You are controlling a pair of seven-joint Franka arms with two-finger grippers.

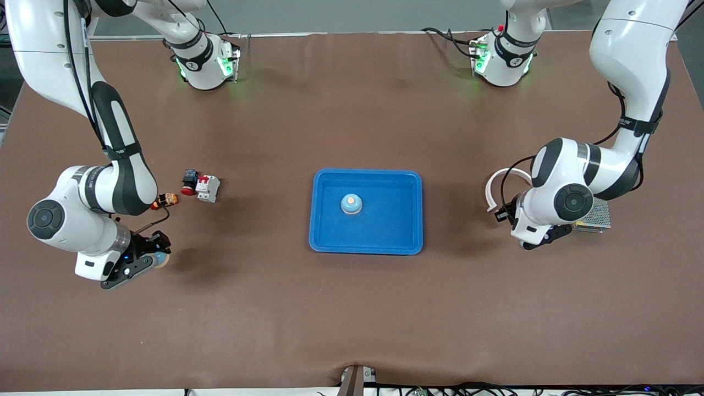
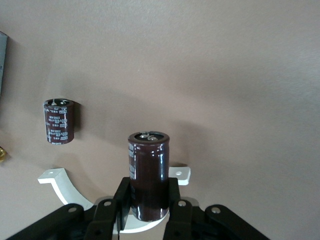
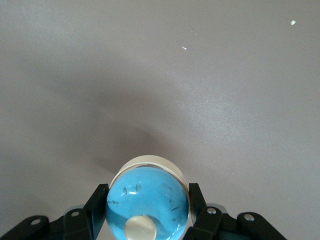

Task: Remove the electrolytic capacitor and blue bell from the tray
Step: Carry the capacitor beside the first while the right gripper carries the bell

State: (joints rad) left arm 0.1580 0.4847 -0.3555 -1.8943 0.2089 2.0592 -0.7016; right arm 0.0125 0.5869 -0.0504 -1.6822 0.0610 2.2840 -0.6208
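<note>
Right hand (image 3: pixel 147 212) grips a blue bell (image 3: pixel 147 202) just over the desk (image 1: pixel 352 308) at its own end. One bell (image 1: pixel 351 204) sits in the tray (image 1: pixel 366 242) mid-desk. Left hand (image 2: pixel 150 210) clamps an upright capacitor (image 2: pixel 148 172) over the white bracket (image 2: pixel 60 182).

The middle of the brown table (image 1: pixel 352 308) is mostly bare, so a hand could move freely there. The blue tray (image 1: pixel 324 220) sits in the middle with one small bell (image 1: pixel 351 204) in it. Toward the right arm's end, a red button switch (image 1: pixel 189 182), a white breaker (image 1: pixel 208 188) and a little orange part (image 1: pixel 165 200) crowd together. Toward the left arm's end, a white curved bracket (image 1: pixel 498 184) and a mesh box (image 1: pixel 597 217) block the way.
</note>
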